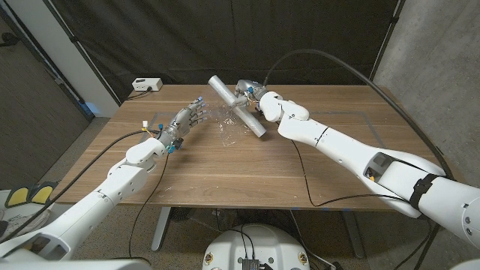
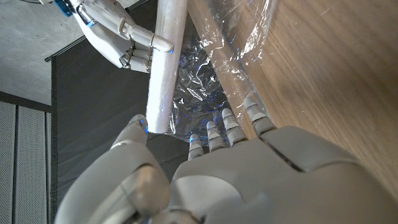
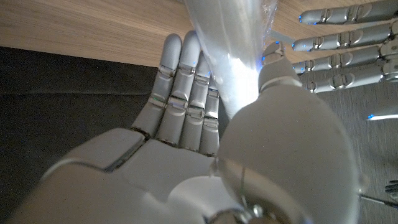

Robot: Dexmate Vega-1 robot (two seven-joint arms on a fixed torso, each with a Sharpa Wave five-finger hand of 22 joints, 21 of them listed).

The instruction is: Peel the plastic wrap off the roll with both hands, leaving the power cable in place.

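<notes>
At upper centre, the right hand [image 1: 251, 96] grips the roll [image 1: 238, 107]; the left hand [image 1: 189, 117], fingers spread and empty, touches the loose wrap [image 1: 229, 129].

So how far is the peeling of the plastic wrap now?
Partly done: a loose sheet of plastic wrap already hangs off the roll onto the table. In hand: the right hand grips the roll while the left hand reaches to the film. Left: pulling the wrap fully free.
</notes>
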